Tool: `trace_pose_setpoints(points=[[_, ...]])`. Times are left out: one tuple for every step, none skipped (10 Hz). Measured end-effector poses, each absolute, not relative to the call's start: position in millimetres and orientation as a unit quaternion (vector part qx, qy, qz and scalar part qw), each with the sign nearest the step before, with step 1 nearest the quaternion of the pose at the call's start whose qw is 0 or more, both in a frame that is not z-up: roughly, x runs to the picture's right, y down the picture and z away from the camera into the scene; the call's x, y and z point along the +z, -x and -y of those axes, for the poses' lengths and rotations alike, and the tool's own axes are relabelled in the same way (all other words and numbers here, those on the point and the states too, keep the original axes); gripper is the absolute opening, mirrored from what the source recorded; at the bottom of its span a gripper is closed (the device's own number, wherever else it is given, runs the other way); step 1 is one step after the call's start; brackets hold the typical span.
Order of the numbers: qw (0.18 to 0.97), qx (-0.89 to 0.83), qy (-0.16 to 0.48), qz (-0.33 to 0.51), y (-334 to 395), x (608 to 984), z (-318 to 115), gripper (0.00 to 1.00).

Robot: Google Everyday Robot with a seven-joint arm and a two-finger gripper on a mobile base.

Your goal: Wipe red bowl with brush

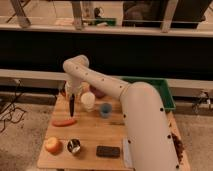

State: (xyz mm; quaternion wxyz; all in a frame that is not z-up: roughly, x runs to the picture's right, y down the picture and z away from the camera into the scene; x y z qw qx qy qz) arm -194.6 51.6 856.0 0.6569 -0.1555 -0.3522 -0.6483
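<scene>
**Brush hangs upright in the pincer, with the red bowl off to its right at the back of the tabletop.**
The pincer (72, 98) points straight down over the tabletop's (92, 132) far left part and looks clenched on the brush (72, 108), whose long axis is vertical with its tip just above the wood. The red bowl (98, 92) lies to the right of the pincer in this view, partly hidden by the white arm (107, 86). A white cup (88, 101) stands between brush and bowl and is likely the main obstacle to a sideways move. The blue cup (105, 110) is just beyond it, and the carrot (64, 122) lies below the brush tip. The metal cup (74, 146) and black block (108, 151) sit well apart near the front edge.
</scene>
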Motion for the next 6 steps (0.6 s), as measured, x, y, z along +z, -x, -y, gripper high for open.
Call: trace_pose_setpoints(points=[[0.658,-0.648,0.156,0.351,193,854,-52,0.19],[0.659,-0.647,0.157,0.349,191,853,-52,0.19],[0.663,-0.645,0.159,0.347,186,853,-52,0.19],[0.666,-0.642,0.161,0.344,181,853,-51,0.19],[0.669,-0.639,0.163,0.342,177,854,-51,0.19],[0.674,-0.635,0.165,0.34,172,856,-50,0.19]])
